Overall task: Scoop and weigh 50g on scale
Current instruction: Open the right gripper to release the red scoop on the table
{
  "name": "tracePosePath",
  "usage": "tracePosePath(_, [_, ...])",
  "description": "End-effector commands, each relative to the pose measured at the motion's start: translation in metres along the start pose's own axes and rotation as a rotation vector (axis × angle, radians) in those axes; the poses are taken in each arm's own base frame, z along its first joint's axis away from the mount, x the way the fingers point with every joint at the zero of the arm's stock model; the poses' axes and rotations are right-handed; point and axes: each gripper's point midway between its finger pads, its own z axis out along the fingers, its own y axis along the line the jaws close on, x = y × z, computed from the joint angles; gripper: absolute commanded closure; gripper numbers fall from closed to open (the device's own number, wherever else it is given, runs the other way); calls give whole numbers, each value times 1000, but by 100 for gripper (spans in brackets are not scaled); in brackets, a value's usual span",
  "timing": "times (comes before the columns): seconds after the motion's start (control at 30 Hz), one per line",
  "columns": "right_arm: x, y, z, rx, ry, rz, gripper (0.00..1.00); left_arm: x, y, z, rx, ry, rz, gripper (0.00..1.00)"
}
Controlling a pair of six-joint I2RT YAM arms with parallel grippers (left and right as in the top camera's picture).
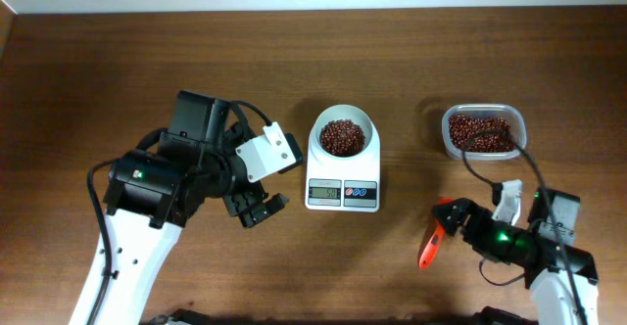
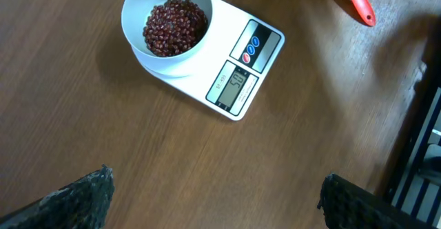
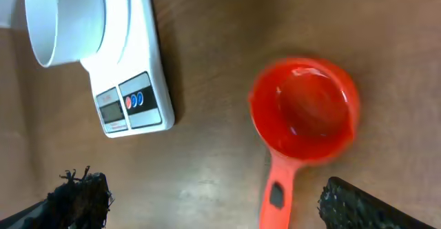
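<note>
centrally, scale with beans — left gripper, right gripper flanking, apart

Left end effector wide open, right end effector wide open, both angled downward.

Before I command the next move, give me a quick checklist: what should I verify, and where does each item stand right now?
1. Load: beans sit in the bowl on the scale: ok.
2. Reading: digits on the display read 50.
3. Tool: scoop is empty and lying loose: ok.
4. Left: left gripper has its fingers open and holds nothing: ok.
5. Right: right gripper has its fingers open and is not gripping the scoop handle: ok.
6. Supply: tub holds more beans: ok.
</note>
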Motion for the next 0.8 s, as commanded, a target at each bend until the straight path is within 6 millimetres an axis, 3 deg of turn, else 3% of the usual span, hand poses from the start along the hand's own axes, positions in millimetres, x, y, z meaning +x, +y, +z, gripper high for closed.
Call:
tracePosePath(0.0, [-12,10,-7,58,-80,-155,1,-5,1,-5,-4,-21,22,1])
tracePosePath(0.2, [-17,41,-30,95,-251,-386,1,-5,1,-5,-4,-21,22,1])
tracePosePath(0.37, [-18,58,-53,57,-370,-455,1,-5,1,-5,-4,-21,22,1])
tracePosePath(0.77, [-3,66,-65,6,-479,-544,1,-5,1,-5,-4,-21,22,1])
